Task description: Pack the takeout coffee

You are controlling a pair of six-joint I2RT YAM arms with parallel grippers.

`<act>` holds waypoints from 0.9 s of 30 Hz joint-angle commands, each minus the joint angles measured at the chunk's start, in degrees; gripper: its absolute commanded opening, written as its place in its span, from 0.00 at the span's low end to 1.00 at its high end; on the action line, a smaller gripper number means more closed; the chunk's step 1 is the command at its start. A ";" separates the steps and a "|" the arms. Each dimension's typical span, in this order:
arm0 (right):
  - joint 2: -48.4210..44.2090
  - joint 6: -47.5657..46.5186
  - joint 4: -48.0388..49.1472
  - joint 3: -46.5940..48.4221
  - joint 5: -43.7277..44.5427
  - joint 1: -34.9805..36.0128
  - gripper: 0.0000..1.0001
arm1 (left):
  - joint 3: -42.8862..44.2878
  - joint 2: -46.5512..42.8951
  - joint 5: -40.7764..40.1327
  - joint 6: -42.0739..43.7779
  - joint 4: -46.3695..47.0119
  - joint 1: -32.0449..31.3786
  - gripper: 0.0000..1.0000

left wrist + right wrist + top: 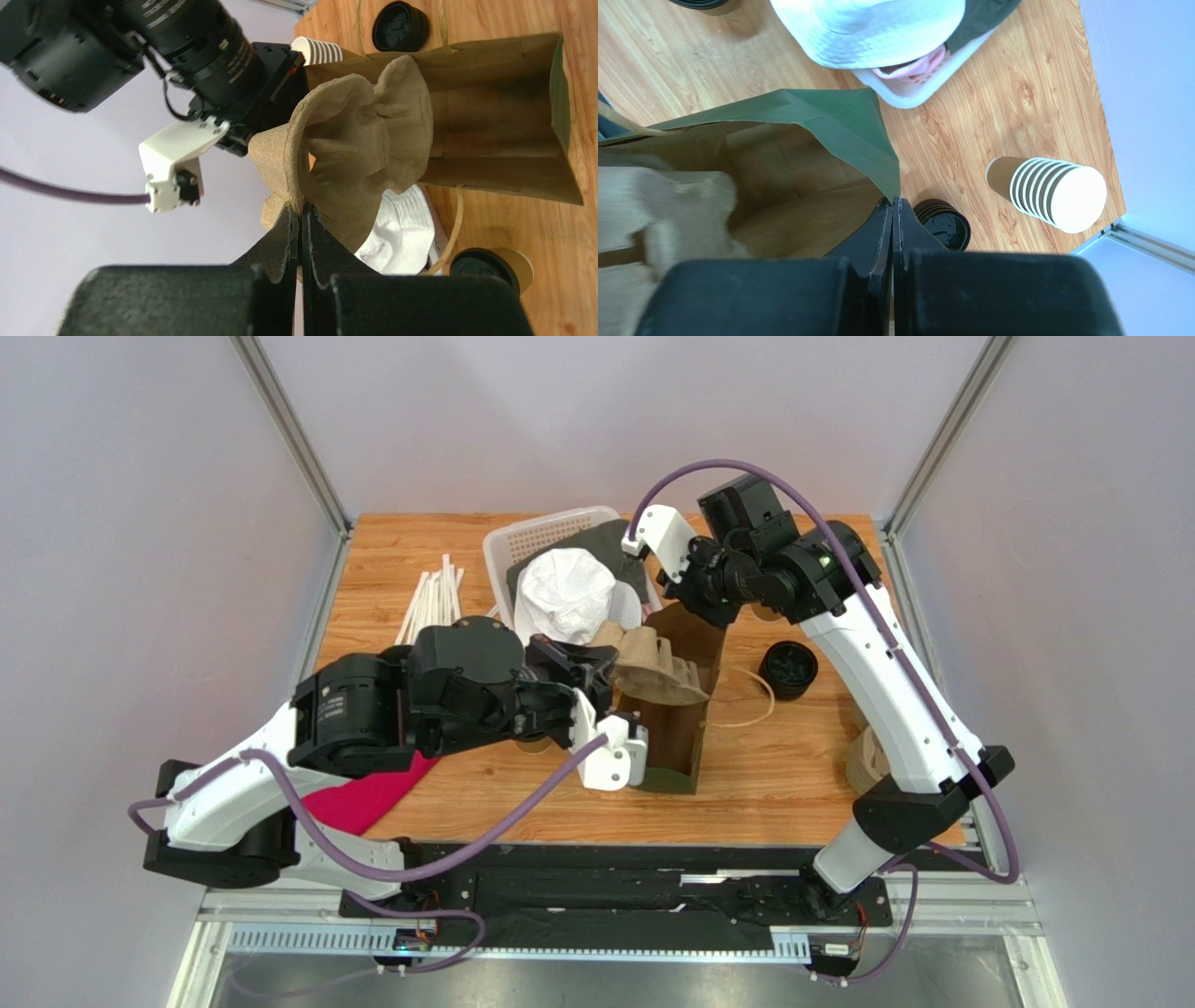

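The likeliest trouble is at the mouth of the paper bag (505, 112). The pulp cup carrier (358, 140) hangs right at the opening and looks about as wide as the mouth. If it goes in crooked, its lobes could catch the rim and fold the paper, or shove the whole bag along the table (1018, 105). The carrier is pinched only by a thin edge, so it may swivel in the grip. The bag's rim is also held by a narrow strip of paper, which could tear or slip free if the carrier pushes hard against it.

The takeout coffee (491, 266), black lid on, stands on the table outside the bag, to the bag's left, with neither arm touching it. It sits close to the left arm's working space, so a wide sweep could tip it.

The left gripper (300, 217) has its jaws pressed almost together, clamped on the carrier's edge with only the pulp wall between them. The right gripper (892, 210) has its jaws drawn tight on the green-lined rim of the bag, holding the mouth open. The black lids (941, 224) and the stack of cups (1046, 192) lie on the right, away from both grips.
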 commanded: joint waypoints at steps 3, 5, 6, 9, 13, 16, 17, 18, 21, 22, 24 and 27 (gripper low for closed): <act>-2.51 0.41 -3.57 1.29 -2.27 3.23 0.00 | -0.83 1.68 -2.33 3.80 -1.81 -2.07 0.00; -3.12 0.32 -3.39 0.67 -2.79 4.11 0.00 | -0.22 3.27 -1.80 2.83 -4.00 -2.16 0.00; -3.21 0.32 -3.48 0.23 -3.14 4.90 0.00 | 0.48 3.88 -1.63 2.31 -4.80 -2.25 0.00; -4.53 0.23 -3.48 -0.56 -4.38 6.22 0.00 | 1.19 5.82 -1.19 0.02 -6.92 -2.25 0.00; -6.29 -0.03 -2.87 -2.14 -4.73 7.28 0.00 | 1.02 7.92 -1.10 -3.40 -7.97 -2.25 0.00; -6.90 0.06 -3.13 -2.49 -5.95 7.46 0.00 | 0.75 9.15 -0.49 -5.16 -8.15 -2.25 0.00; -7.17 0.06 -2.95 -2.76 -6.31 7.54 0.00 | 0.67 9.42 -0.22 -5.52 -8.41 -2.25 0.00; -7.34 0.06 -2.95 -2.93 -6.57 7.54 0.00 | 0.49 9.77 0.04 -5.96 -8.50 -2.25 0.00; -8.40 -0.12 -2.87 -3.99 -8.15 7.54 0.00 | -0.12 10.74 1.18 -7.19 -8.68 -2.25 0.00; -9.01 -0.21 -2.69 -4.42 -8.77 7.46 0.00 | 0.05 11.35 1.62 -8.06 -8.85 -2.25 0.00; -9.54 -0.21 -2.07 -5.92 -8.69 7.54 0.00 | 2.50 12.32 2.41 -9.21 -9.99 -2.25 0.00; -9.46 0.06 -1.99 -6.71 -7.46 7.54 0.00 | 6.37 14.16 3.21 -10.70 -12.80 -2.25 0.00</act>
